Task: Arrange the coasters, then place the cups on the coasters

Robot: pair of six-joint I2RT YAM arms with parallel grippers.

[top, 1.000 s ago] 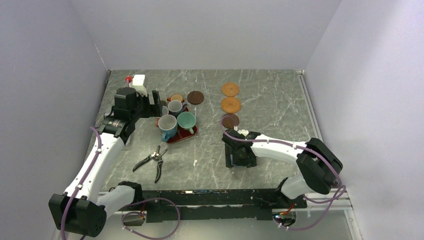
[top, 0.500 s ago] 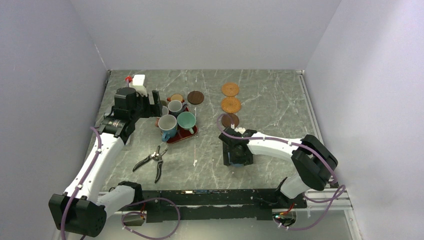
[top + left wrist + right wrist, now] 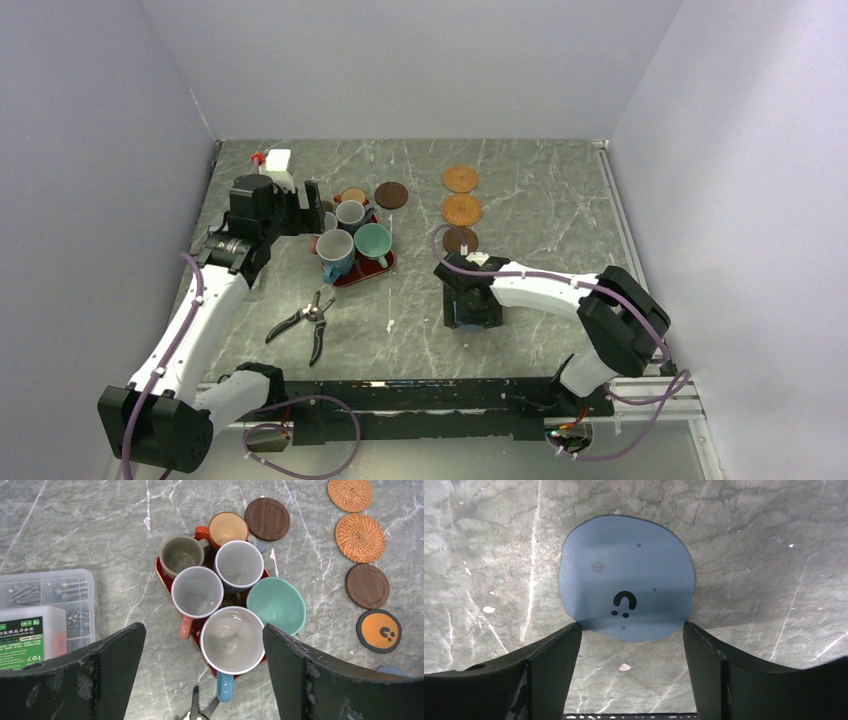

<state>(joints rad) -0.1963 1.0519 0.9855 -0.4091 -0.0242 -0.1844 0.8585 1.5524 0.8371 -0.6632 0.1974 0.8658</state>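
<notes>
Six cups crowd a red tray (image 3: 161,570): olive (image 3: 180,555), orange-brown (image 3: 227,528), grey-white (image 3: 239,564), pink-handled white (image 3: 197,591), teal (image 3: 276,605) and blue with white inside (image 3: 232,640). My left gripper (image 3: 202,630) hangs open above them. Two woven orange coasters (image 3: 461,178) (image 3: 461,210) and a dark brown coaster (image 3: 460,240) form a column, and a black orange-faced coaster (image 3: 378,630) follows it. Another dark brown coaster (image 3: 391,194) lies by the tray. The blue coaster (image 3: 626,577) lies flat, and my right gripper (image 3: 631,626) grips it by its edges.
Pliers (image 3: 308,322) and a thin white scratch (image 3: 389,310) lie in front of the tray. A clear box of screws (image 3: 45,610) sits left of the cups. Grey walls close in the marbled table on three sides.
My right arm has shifted a little to the left over the blue coaster and its jaws have narrowed slightly. The left arm and the cups have not moved.
</notes>
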